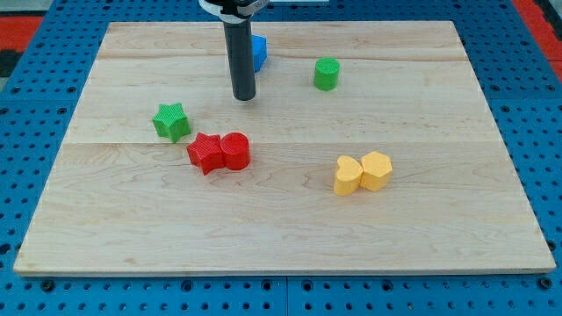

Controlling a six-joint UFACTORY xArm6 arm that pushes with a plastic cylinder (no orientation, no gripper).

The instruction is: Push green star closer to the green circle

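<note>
The green star [171, 121] lies on the wooden board at the view's left of centre. The green circle [327, 74], a short cylinder, stands at the view's upper right of centre, well apart from the star. My tip [244, 96] is the lower end of the dark rod, on the board between the two, up and to the right of the star and left of the circle. It touches neither green block.
A red star [206, 153] and a red cylinder [235, 150] sit touching just below and right of the green star. A blue block [259, 51] is partly hidden behind the rod. A yellow heart [348, 175] and a yellow hexagon [377, 170] sit together at the right.
</note>
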